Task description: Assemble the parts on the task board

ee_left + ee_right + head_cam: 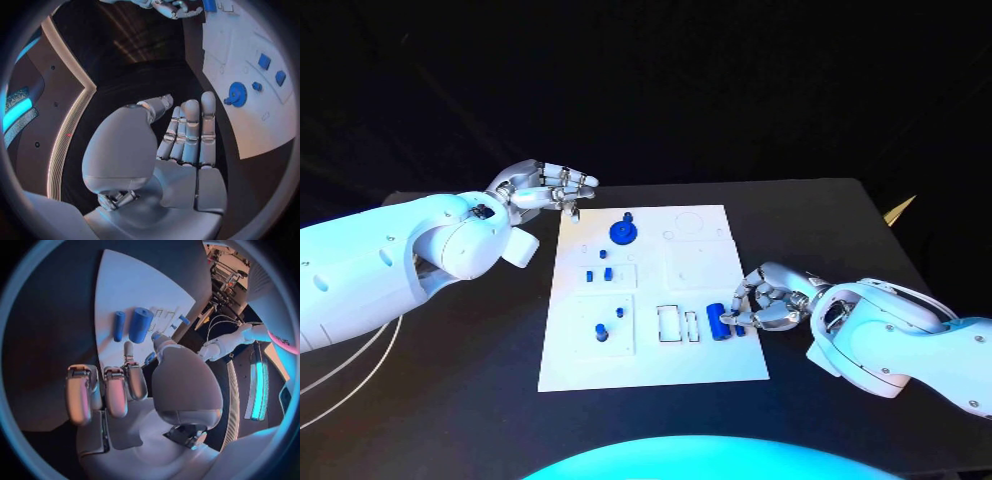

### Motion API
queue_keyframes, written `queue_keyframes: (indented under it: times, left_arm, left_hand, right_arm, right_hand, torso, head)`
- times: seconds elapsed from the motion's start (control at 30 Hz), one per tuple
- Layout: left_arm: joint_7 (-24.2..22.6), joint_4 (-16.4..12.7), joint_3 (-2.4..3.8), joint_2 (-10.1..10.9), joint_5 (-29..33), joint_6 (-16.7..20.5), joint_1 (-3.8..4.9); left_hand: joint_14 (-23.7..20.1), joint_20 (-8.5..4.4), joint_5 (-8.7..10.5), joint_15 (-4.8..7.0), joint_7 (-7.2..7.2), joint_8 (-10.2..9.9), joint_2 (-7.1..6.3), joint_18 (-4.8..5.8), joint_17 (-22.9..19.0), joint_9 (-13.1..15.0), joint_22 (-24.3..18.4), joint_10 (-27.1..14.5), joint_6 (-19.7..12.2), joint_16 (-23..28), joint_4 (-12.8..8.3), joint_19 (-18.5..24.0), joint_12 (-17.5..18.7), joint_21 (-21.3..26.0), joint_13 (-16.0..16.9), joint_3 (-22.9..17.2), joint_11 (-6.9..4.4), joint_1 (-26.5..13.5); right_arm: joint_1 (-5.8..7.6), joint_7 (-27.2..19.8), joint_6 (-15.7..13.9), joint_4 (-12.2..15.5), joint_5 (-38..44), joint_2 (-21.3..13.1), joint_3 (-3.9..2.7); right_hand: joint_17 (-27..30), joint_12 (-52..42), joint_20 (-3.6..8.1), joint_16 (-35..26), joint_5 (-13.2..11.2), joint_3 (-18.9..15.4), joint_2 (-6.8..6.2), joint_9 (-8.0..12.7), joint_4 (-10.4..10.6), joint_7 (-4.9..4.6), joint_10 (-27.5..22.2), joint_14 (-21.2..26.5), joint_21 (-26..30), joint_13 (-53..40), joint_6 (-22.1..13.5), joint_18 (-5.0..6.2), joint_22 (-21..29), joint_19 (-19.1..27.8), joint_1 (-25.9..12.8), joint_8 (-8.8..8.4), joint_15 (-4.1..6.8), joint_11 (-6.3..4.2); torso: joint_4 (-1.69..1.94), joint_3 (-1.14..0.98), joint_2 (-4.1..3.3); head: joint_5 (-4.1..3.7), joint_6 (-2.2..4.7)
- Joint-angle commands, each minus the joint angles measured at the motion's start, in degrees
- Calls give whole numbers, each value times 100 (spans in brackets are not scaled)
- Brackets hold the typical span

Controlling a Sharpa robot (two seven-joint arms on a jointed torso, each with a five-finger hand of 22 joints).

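Note:
The white task board lies mid-table. On it stand a blue gear, two small blue blocks and two blue pegs. A thick blue cylinder and a thin one lie near the board's right edge, beside two empty slots. My right hand sits at that edge with its fingers curled. Its thumb and fingers hold nothing. My left hand hovers off the board's far left corner, fingers extended, holding nothing.
The black table runs all round the board. Grey cables hang under my left arm at the table's left edge. In the left wrist view the gear and blocks lie beyond the fingertips.

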State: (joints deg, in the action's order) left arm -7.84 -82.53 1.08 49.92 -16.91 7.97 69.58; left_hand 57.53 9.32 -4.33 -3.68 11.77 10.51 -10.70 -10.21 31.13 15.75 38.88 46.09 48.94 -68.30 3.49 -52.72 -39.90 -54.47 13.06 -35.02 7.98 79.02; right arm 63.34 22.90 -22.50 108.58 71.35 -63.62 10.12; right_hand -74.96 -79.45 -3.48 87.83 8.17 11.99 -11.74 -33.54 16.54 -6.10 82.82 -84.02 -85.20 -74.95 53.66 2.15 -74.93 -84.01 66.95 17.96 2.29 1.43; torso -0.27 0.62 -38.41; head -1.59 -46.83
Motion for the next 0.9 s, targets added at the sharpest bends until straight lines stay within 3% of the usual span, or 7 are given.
queue_keyframes:
  times: [0.03, 0.23, 0.57, 0.9]
  left_arm:
    - [-56, -20, 3, 1, 44, -29, 2]
    - [-45, -25, 3, 12, 44, -40, 2]
    - [-12, -25, 3, 28, 44, -54, 3]
    - [14, -32, 3, 41, 44, -66, 3]
  left_hand:
    - [12, -13, 10, -8, 2, -24, 13, -41, 8, -7, -5, -51, -16, -23, 31, -27, -28, 20, -7, 7, -5, -32]
    - [12, -13, 10, -8, 2, -24, 13, -41, 8, -7, -5, -51, -16, -23, 31, -27, -28, 20, -7, 7, -5, -32]
    - [12, -13, 10, -8, 2, -24, 13, -41, 8, -7, -5, -51, -16, -23, 31, -27, -28, 20, -7, 7, -5, -32]
    - [4, -13, 9, -8, 2, -18, 18, -40, 7, -5, -13, -54, -4, -19, 41, -26, -32, 32, -11, 8, -5, -32]
  right_arm:
    - [-39, 166, 158, -36, 245, 57, 3]
    - [-94, 264, 154, -112, 337, 203, 3]
    - [-142, 340, 138, -194, 391, 366, 3]
    - [-230, 560, 361, -363, 489, 549, 3]
  right_hand:
    - [-966, -29, 24, 26, 13, -101, 69, -18, 4, 22, 56, -496, -40, -652, 31, -96, -1150, -439, -24, 51, 38, -5]
    - [-975, -43, 39, 29, 52, -327, 102, -59, 7, 54, 68, -496, -49, -679, 106, -98, -1161, -442, -79, 104, 59, -31]
    - [-974, -47, 43, 29, 53, -369, 119, -68, 8, 59, 72, -495, -51, -686, 119, -98, -1163, -442, -84, 115, 63, -36]
    - [-975, -25, 48, 29, 43, -410, 157, -78, 10, 67, 59, -495, -46, -672, 135, -97, -1160, -440, -91, 129, 68, -42]
  torso:
    - [-6, -2, -3]
    - [-4, -7, -3]
    - [-6, 0, -4]
    - [-2, -2, -3]
  head:
    - [9, -5]
    - [8, -16]
    - [31, -25]
    - [56, -42]
